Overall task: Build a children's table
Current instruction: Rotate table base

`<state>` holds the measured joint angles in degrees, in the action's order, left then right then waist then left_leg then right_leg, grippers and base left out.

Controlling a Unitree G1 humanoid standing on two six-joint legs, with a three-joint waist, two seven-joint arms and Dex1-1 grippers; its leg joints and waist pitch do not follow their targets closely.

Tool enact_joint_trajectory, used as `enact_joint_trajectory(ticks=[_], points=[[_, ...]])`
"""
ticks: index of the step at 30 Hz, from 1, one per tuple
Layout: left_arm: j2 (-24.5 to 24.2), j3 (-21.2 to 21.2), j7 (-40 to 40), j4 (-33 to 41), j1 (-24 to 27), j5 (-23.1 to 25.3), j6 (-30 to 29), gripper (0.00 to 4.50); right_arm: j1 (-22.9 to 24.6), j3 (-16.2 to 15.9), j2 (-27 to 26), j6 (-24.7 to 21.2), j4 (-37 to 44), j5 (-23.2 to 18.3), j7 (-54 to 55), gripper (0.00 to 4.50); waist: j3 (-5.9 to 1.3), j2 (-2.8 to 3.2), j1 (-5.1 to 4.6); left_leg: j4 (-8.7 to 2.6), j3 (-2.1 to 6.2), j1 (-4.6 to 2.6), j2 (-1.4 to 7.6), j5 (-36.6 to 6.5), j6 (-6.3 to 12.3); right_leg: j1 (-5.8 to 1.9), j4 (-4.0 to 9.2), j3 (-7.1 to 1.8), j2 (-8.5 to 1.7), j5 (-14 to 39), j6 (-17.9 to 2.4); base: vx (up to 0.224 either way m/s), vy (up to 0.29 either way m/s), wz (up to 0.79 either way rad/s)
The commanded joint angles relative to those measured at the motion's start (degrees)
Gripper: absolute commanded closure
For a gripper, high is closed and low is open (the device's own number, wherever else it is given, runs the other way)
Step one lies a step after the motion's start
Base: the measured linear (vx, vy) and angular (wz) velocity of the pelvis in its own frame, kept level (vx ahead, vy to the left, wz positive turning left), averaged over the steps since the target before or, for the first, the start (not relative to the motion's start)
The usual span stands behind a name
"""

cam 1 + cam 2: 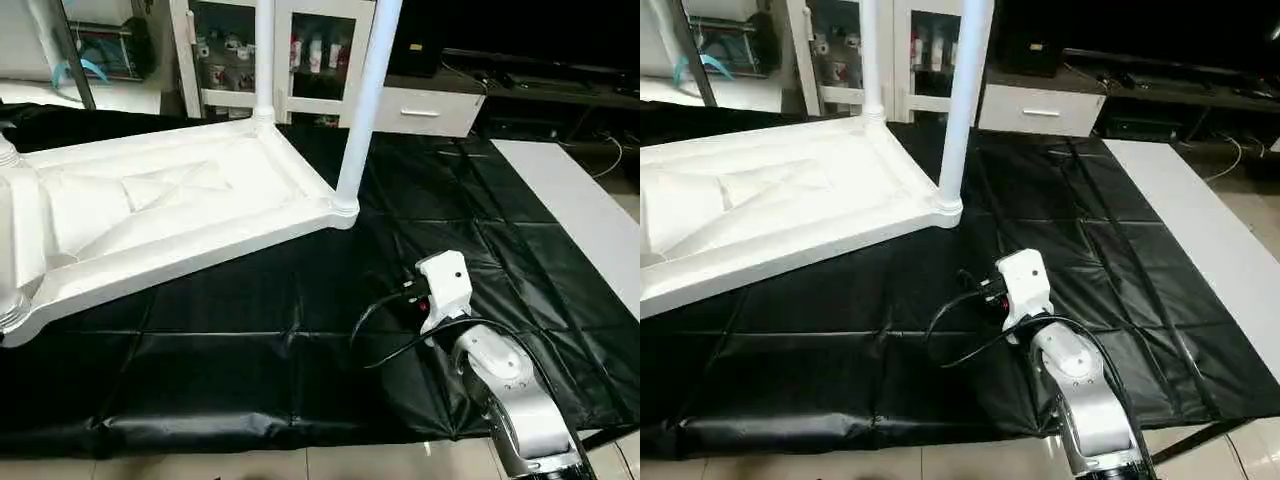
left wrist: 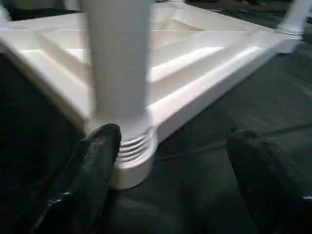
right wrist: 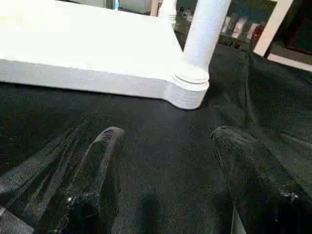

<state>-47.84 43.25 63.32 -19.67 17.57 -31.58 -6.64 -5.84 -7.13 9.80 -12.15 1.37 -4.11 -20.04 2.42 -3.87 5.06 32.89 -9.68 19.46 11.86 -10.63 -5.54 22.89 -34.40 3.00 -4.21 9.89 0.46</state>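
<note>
your white table top (image 1: 170, 215) lies ribbed underside up on the black-covered work table (image 1: 300, 370), with legs standing upright in its corner sockets. your left gripper (image 2: 170, 161) is spread wide, one finger (image 2: 95, 161) just beside the threaded base of a leg (image 2: 119, 63), not clamping it. your right gripper (image 3: 165, 170) hangs released and empty over the cloth, near another corner leg (image 3: 204, 29).

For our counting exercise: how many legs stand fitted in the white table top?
4: one leg at the far right corner, another at the near right corner, one at each left corner.
</note>
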Motion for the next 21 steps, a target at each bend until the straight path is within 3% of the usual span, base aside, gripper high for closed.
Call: enact_joint_trajectory(ticks=[1, 4, 7, 8, 10, 11, 12, 13, 14, 15, 16, 17, 18, 20, 21], points=[[-1.0, 2.1, -0.3, -0.9, 0.2, 0.9, 1.8, 0.41, 0.0, 0.6, 0.5, 0.7, -1.0, 0.0, -0.3, 1.42, -1.47, 2.14, -0.06, -5.43, 0.88, -1.00, 1.25, -31.2, -1.91, -0.37, 5.25, -2.53, -3.00, 26.5, -6.5, 0.000, 0.000, 0.00], [-1.0, 2.2, -0.6, -1.1, 0.0, 0.7, 2.5, 0.22, -0.2, 0.6, 0.4, 0.6, -1.0, -0.1, -0.3, 1.42, -1.33, 1.92, 0.07, -5.52, 1.04, -1.26, 1.30, -33.1, -2.01, -0.17, 5.47, -2.49, -3.10, 28.6, -6.0, 0.000, 0.000, 0.00], [-0.4, 0.7, -1.8, -0.7, -4.3, -0.4, 3.0, 0.03, -0.9, 0.3, 0.0, 0.6, -1.6, -0.2, -0.3, 1.42, -1.17, 2.43, 0.21, -5.63, 1.29, -1.86, 1.25, -36.1, -2.47, 0.09, 5.96, -2.27, -3.08, 31.4, -5.3, 0.000, 0.000, 0.00], [-0.4, 0.7, -1.8, -0.7, -4.3, -0.4, 3.0, 0.03, -0.9, 0.3, 0.0, 0.6, -1.6, -0.2, -0.3, 1.42, -1.25, 2.35, 0.29, -5.52, 1.28, -2.09, 1.19, -36.2, -2.57, 0.23, 5.99, -2.25, -3.11, 30.8, -5.6, 0.000, 0.000, 0.00], [-0.4, -2.1, -2.4, -1.8, -8.6, 0.7, 3.8, 0.03, -1.1, 0.3, -0.1, 0.7, -1.9, -0.2, -0.2, 1.42, -1.36, 2.24, 0.37, -5.75, 1.47, -1.52, 1.23, -35.5, -2.75, -0.40, 5.74, -2.20, -3.24, 30.2, -5.4, 0.000, 0.000, 0.00], [-0.4, -2.1, -2.4, -1.8, -8.6, 0.7, 3.8, 0.03, -1.1, 0.3, -0.1, 0.7, -1.9, -0.2, -0.2, 1.42, -1.53, 2.62, 0.48, -5.66, 1.34, -1.94, 1.17, -35.5, -2.93, -0.13, 5.78, -2.26, -3.11, 29.4, -5.5, 0.000, 0.000, 0.00], [-0.4, -2.1, -2.4, -1.8, -8.6, 0.7, 3.8, 0.03, -1.1, 0.3, -0.1, 0.7, -1.9, -0.2, -0.2, 1.42, -1.44, 2.50, 0.47, -5.65, 1.32, -1.85, 1.17, -35.4, -2.86, -0.12, 5.74, -2.30, -3.15, 29.0, -5.7, 0.000, 0.000, 0.00], [-0.6, -4.5, -3.1, -4.1, -12.6, 2.5, 5.2, 0.03, -1.0, 0.4, -0.2, 0.9, -2.0, -0.2, -0.2, 1.42, -1.46, 2.77, 0.45, -5.83, 1.49, -1.47, 1.10, -34.7, -2.93, -0.58, 5.70, -2.21, -3.19, 29.0, -5.6, 0.000, 0.000, 0.00], [-0.9, -7.3, -4.6, -7.7, -17.3, 5.5, 7.1, 0.03, -0.8, 0.3, -0.4, 1.0, -1.7, 0.0, 0.0, 1.42, -1.72, 3.59, 0.69, -5.63, 1.34, -1.94, 1.02, -34.3, -3.25, -0.26, 5.49, -2.39, -3.18, 27.2, -5.9, 0.000, 0.000, 0.00], [-0.9, -7.3, -4.6, -7.7, -17.3, 5.5, 7.1, 0.03, -0.8, 0.3, -0.4, 1.0, -1.7, 0.0, 0.0, 1.42, -1.66, 3.23, 0.52, -5.61, 1.14, -2.08, 0.91, -34.3, -3.16, -0.07, 5.86, -2.27, -2.81, 27.1, -5.7, 0.000, 0.000, 0.00], [-0.9, -7.3, -4.6, -7.7, -17.3, 5.5, 7.1, 0.03, -0.8, 0.3, -0.4, 1.0, -1.7, 0.0, 0.0, 1.42, -1.79, 2.98, 0.63, -5.59, 1.33, -1.74, 1.02, -33.6, -3.36, -0.58, 5.29, -2.31, -3.17, 25.8, -6.3, 0.000, 0.000, 0.00], [-0.8, -11.5, -6.9, -13.7, -25.1, 10.1, 10.3, 0.03, -0.3, 0.3, -0.8, 1.1, -1.0, 0.1, 0.8, 1.42, -1.77, 4.28, 0.55, -5.91, 1.53, -1.48, 0.98, -33.5, -3.84, -0.90, 5.23, -2.09, -2.91, 25.2, -6.1, 0.000, 0.000, 0.00], [-0.6, -12.6, -7.3, -15.0, -26.9, 11.0, 10.8, 0.03, -0.1, 0.4, -0.9, 1.1, -0.8, 0.2, 1.0, 1.42, -2.07, 3.63, 0.80, -5.39, 1.27, -2.39, 0.90, -33.9, -3.83, -0.37, 5.31, -2.17, -3.01, 24.2, -6.6, 0.000, 0.000, 0.00], [-0.6, -12.6, -7.3, -15.1, -27.0, 11.1, 10.9, 0.03, -0.1, 0.4, -0.9, 1.1, -0.8, 0.2, 1.0, 1.42, -2.13, 3.40, 0.74, -5.61, 1.52, -1.21, 1.09, -31.3, -3.99, -1.49, 4.69, -2.27, -3.59, 23.1, -7.6, 0.000, 0.000, 0.00], [-0.1, -13.4, -6.6, -15.4, -28.5, 10.8, 10.4, 0.03, 0.2, 0.4, -1.0, 1.1, -0.5, 0.2, 1.1, 1.42, -2.19, 3.62, 0.60, -5.56, 1.39, -1.20, 1.09, -30.4, -4.13, -1.46, 4.58, -2.30, -3.47, 22.1, -8.0, 0.000, 0.000, 0.00]])
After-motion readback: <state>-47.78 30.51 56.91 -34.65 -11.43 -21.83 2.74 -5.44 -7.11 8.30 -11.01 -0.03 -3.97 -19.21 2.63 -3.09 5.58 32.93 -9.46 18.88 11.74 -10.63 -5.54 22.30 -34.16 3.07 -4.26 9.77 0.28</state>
